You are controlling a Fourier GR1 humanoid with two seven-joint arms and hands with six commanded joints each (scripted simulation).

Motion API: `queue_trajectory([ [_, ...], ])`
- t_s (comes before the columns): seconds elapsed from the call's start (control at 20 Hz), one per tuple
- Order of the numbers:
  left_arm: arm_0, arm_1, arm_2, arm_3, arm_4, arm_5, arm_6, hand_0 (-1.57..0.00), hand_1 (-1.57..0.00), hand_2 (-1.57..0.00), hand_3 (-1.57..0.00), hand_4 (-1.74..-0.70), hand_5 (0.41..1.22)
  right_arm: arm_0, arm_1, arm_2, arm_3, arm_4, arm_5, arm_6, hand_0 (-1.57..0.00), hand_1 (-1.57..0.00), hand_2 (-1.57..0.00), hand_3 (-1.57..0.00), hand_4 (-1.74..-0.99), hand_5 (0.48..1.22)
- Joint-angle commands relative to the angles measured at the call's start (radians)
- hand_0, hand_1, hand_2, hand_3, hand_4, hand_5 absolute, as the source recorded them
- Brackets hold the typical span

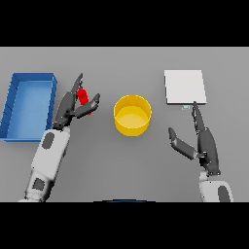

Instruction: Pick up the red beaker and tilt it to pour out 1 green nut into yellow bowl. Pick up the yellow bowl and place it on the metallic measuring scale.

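While the left hand (73, 104) is open around the red beaker (84, 98) beside the yellow bowl (132, 115), the right hand (202, 141) rests open

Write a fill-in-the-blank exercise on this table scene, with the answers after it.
1. The left hand is open around the ____ beaker.
2. The bowl in the middle of the table is ____ in colour.
3. The tray at the robot's left is ____ in colour.
4. The right hand lies just below the ____, open and holding nothing.

Missing words: red; yellow; blue; scale
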Motion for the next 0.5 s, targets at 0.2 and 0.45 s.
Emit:
queue_trajectory([
  [0.2,-0.043,-0.022,0.036,0.081,0.022,0.020,-0.063,0.00,-0.03,-0.07,-0.03,-1.38,0.724,0.007,-0.003,0.004,0.002,0.011,-0.002,-0.004,0.00,0.00,0.00,0.00,-1.259,0.642],
  [0.45,-0.082,-0.037,0.053,0.122,0.016,0.068,-0.046,-0.84,-0.87,-0.90,-0.84,-1.54,0.997,0.009,0.002,0.008,-0.002,0.018,-0.007,0.002,0.00,0.00,0.00,0.00,-1.256,0.646],
])
